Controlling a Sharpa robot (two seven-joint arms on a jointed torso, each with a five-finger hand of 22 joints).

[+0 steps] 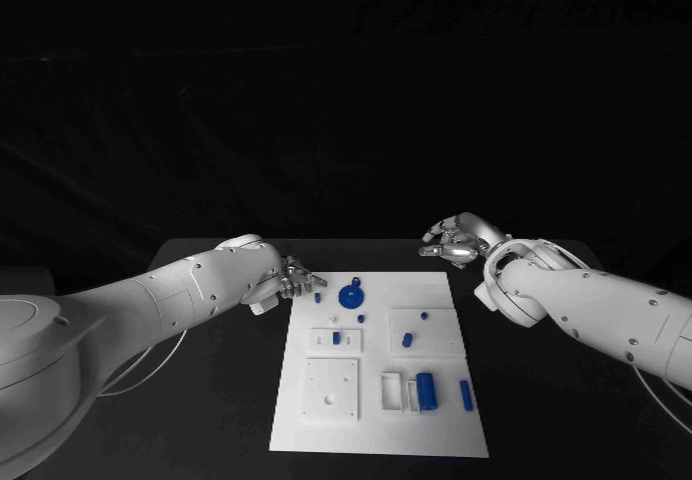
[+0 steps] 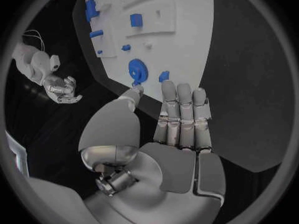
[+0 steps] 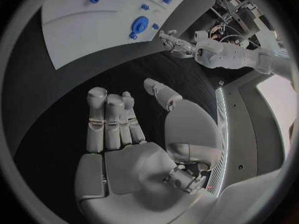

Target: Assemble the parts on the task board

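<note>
At the far left corner of the board: your left hand (image 1: 284,282) is down at board level with its fingers (image 2: 184,104) straight, side by side and gripping nothing.
Right hand: your right hand (image 1: 457,240) hangs over the bare bench (image 1: 216,400) beyond the board's far right corner, fingers (image 3: 107,115) loosely extended, palm bare, holding nothing.
Task board: the white task board (image 1: 378,425) lies in the middle of the bench, long side running near to far.
Parts: a blue round disc (image 1: 351,296) sits at the far end, a small blue peg (image 1: 317,297) just left of it; a blue cylinder (image 1: 426,390) and a blue bar (image 1: 466,394) lie at the near right, long axes running near to far; smaller blue pieces lie between.
Key relation: the disc and peg lie just to the right of your left fingers and slightly nearer; in the left wrist view they sit straight ahead of the fingertips.
Nearer hand: the left, clearly; the right is well apart from every part.
Judgement: nothing is picked up yet, so you are likely at the reach for a far-end part.
</note>
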